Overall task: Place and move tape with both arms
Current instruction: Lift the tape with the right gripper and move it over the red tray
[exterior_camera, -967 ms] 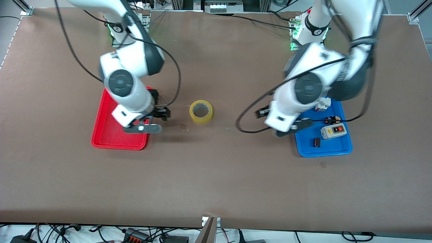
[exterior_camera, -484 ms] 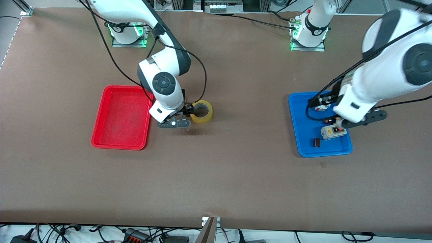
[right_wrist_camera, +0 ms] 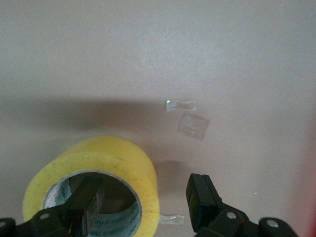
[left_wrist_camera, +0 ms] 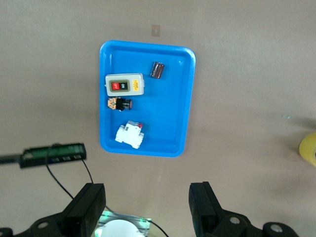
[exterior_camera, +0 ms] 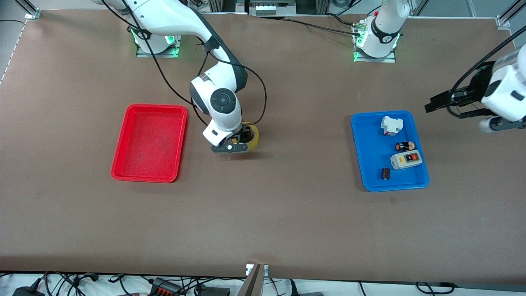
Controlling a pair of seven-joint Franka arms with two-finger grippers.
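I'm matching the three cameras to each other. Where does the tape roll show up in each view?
Front view: tape on the table between the two trays, under the right gripper.
Left wrist view: a yellow sliver at the picture's edge.
Right wrist view: tape fills the foreground.
Shared landmark: the tape itself.

The tape (exterior_camera: 251, 139) lies on the counter (exterior_camera: 263, 222) between two trays, nearer the tray (exterior_camera: 148, 143) at the right arm's end. The right gripper (exterior_camera: 242, 139) is at the tape. The other tray (exterior_camera: 365, 164), at the left arm's end, holds four small items. The left gripper (exterior_camera: 446, 105) is over the counter beside that tray.
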